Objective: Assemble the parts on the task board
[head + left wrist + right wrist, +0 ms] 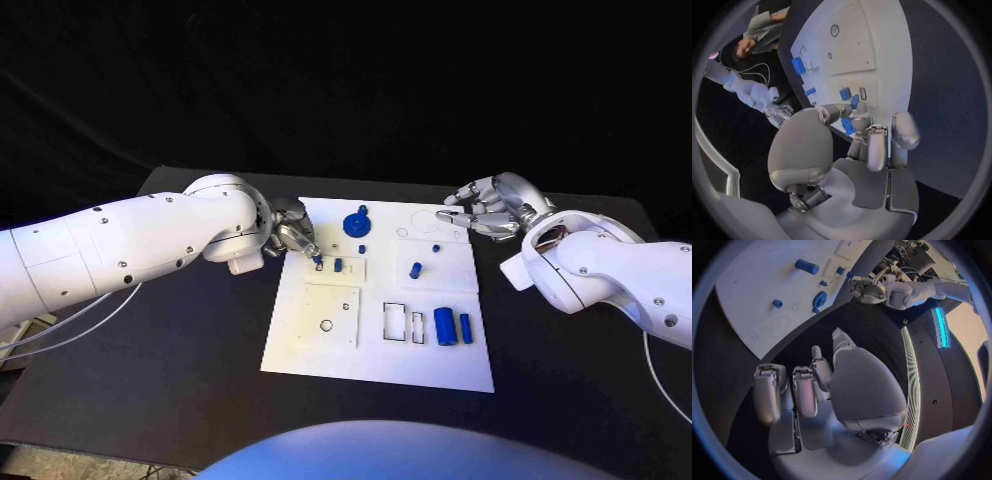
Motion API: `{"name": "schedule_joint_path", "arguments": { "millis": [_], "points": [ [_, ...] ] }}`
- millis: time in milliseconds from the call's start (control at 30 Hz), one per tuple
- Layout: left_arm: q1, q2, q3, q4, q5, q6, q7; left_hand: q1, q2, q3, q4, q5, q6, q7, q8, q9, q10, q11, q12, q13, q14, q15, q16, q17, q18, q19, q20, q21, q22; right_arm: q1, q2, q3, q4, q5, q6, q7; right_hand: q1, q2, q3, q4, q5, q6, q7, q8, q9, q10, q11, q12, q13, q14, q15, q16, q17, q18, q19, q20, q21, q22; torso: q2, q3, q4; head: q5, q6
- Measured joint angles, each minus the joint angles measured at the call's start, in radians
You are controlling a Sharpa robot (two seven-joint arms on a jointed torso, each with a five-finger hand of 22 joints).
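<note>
Reaching in from the left of the frame, the left hand (293, 236) sits at the upper left edge of the task board (378, 355), its fingertips pinching a small blue part (316, 259) above the board's surface. The left wrist view shows the same: thumb and one finger (856, 116) close on the small blue piece (854, 101), with the other fingers curled in alongside.

The right hand (488, 211) hovers at the upper right corner of the board, over the black table (173, 350), holding nothing. Its fingers are curled loosely inward rather than spread wide; in the right wrist view they hang apart from one another above the dark tabletop, touching no part.

On the board, a round blue part (358, 219) stands near the upper middle. Just below it sits a small blue peg (362, 248), and another small blue block (338, 265) lies beside the left hand's fingertips. A further blue peg (415, 269) stands right of centre. Lower right, a large blue cylinder (444, 326) lies next to a thinner blue bar (464, 325), both just right of two empty rectangular outlines (402, 322).
</note>
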Motion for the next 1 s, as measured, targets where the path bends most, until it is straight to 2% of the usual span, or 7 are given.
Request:
{"name": "schedule_joint_path", "arguments": {
  "millis": [633, 1000],
  "points": [
    [-0.008, 0.019, -0.012, -0.007, -0.038, -0.024, -0.011, -0.005, -0.005, 0.000, 0.000, 0.005, 0.003, -0.003, -0.005, 0.000, 0.005, -0.002, 0.000, 0.001, 0.000, 0.000, 0.000, 0.000, 0.000, 0.000, 0.000, 0.000, 0.001, -0.001, 0.000, 0.000, 0.000, 0.000, 0.000, 0.000, 0.000, 0.000, 0.000, 0.000, 0.000, 0.000, 0.000, 0.000, 0.000, 0.000, 0.000, 0.000, 0.000, 0.000, 0.000, 0.000, 0.000, 0.000, 0.000, 0.000, 0.000, 0.000, 0.001, -0.0005, 0.0005, -0.001, -0.003],
    [-0.010, 0.022, -0.014, -0.008, -0.062, -0.023, -0.013, -0.005, -0.005, 0.000, 0.000, 0.005, 0.003, -0.003, -0.002, 0.000, 0.005, -0.002, 0.000, 0.001, 0.000, 0.000, 0.000, 0.000, 0.000, 0.000, 0.000, 0.000, 0.001, -0.002, 0.000, 0.000, 0.000, 0.000, 0.000, 0.000, 0.000, 0.000, 0.000, 0.000, 0.000, 0.000, 0.000, 0.000, 0.000, 0.000, 0.000, 0.000, 0.000, 0.000, 0.000, 0.000, 0.000, 0.000, 0.000, 0.000, 0.000, 0.000, 0.001, 0.0000, 0.0006, -0.002, -0.005]
  ]
}}
